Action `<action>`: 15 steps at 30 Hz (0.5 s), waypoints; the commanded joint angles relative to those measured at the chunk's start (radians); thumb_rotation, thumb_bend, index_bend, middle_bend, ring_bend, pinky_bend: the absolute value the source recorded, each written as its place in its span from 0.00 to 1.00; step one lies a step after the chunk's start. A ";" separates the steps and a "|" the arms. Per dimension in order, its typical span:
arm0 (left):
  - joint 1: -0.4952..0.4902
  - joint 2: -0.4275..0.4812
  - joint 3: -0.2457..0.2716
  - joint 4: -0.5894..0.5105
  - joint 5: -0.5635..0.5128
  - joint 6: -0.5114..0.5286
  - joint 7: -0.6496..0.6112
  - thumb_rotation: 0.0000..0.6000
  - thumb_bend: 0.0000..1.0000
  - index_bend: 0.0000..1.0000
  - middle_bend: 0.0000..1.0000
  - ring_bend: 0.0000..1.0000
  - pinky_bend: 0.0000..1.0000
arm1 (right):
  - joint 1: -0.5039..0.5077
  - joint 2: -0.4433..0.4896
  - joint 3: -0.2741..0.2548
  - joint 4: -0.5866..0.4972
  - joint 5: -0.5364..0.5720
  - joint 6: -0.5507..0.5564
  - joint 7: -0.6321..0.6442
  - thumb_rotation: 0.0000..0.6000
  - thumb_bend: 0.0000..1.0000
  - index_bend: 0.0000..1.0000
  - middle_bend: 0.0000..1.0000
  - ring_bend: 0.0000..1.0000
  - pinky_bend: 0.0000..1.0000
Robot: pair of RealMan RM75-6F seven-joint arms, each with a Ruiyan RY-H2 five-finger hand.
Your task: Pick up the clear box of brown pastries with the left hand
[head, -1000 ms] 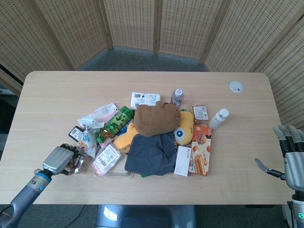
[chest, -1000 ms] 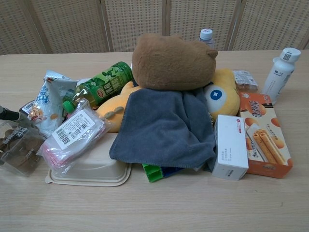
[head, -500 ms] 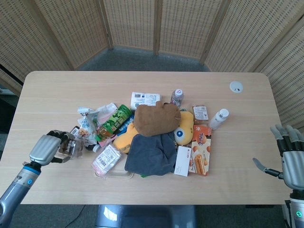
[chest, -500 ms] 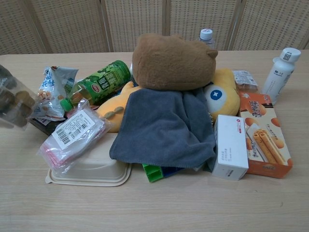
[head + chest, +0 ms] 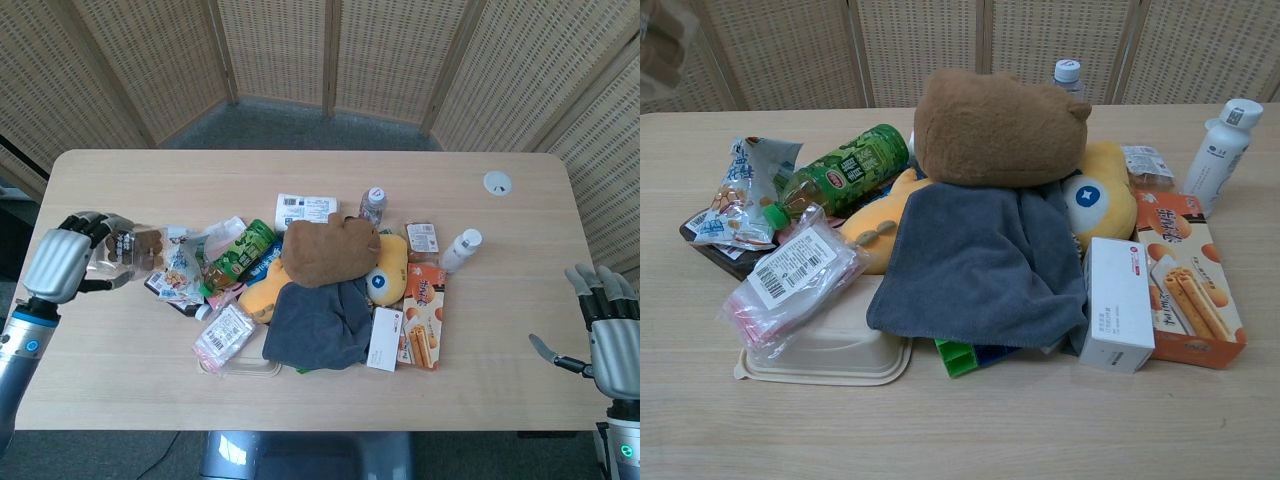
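Observation:
My left hand (image 5: pixel 62 263) holds the clear box of brown pastries (image 5: pixel 132 250) up in the air at the table's left side, well above the pile of goods. In the chest view only a blurred corner of the box (image 5: pixel 667 42) shows at the top left edge. My right hand (image 5: pixel 611 335) hangs open off the table's right edge, fingers spread, holding nothing.
A pile fills the table's middle: brown plush (image 5: pixel 328 249), grey cloth (image 5: pixel 318 324), yellow toy (image 5: pixel 390 268), green bottle (image 5: pixel 243 254), snack bags (image 5: pixel 183 270), pink packet (image 5: pixel 224 334), white box (image 5: pixel 384 338), orange biscuit box (image 5: pixel 425 314), white bottle (image 5: pixel 460 249).
My left hand has lifted the pastry box from the table by the pile, up and toward the left. The snack bags beside it shifted slightly. The right hand barely moved.

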State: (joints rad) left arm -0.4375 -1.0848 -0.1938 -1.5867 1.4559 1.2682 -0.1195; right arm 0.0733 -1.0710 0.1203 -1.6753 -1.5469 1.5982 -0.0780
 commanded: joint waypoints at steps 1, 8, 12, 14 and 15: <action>-0.018 0.016 -0.029 -0.013 -0.014 0.008 -0.014 1.00 0.22 0.50 0.69 0.77 0.27 | -0.002 -0.004 -0.001 0.004 0.001 0.002 0.004 0.57 0.22 0.00 0.00 0.00 0.00; -0.064 0.017 -0.082 -0.024 -0.050 -0.011 -0.040 1.00 0.22 0.50 0.69 0.77 0.26 | -0.014 -0.010 -0.006 0.013 0.003 0.013 0.014 0.56 0.22 0.00 0.00 0.00 0.00; -0.087 0.009 -0.093 -0.020 -0.064 -0.031 -0.042 1.00 0.22 0.50 0.69 0.77 0.26 | -0.022 -0.007 -0.008 0.014 0.007 0.019 0.018 0.56 0.22 0.00 0.00 0.00 0.00; -0.096 0.004 -0.096 -0.017 -0.065 -0.035 -0.038 1.00 0.22 0.50 0.69 0.77 0.26 | -0.027 -0.005 -0.010 0.015 0.008 0.023 0.020 0.55 0.23 0.00 0.00 0.00 0.00; -0.098 0.002 -0.096 -0.017 -0.064 -0.035 -0.036 1.00 0.22 0.50 0.69 0.77 0.26 | -0.029 -0.004 -0.011 0.016 0.008 0.024 0.020 0.55 0.23 0.00 0.00 0.00 0.00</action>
State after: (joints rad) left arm -0.5338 -1.0811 -0.2890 -1.6046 1.3916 1.2345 -0.1576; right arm 0.0450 -1.0754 0.1101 -1.6598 -1.5391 1.6222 -0.0583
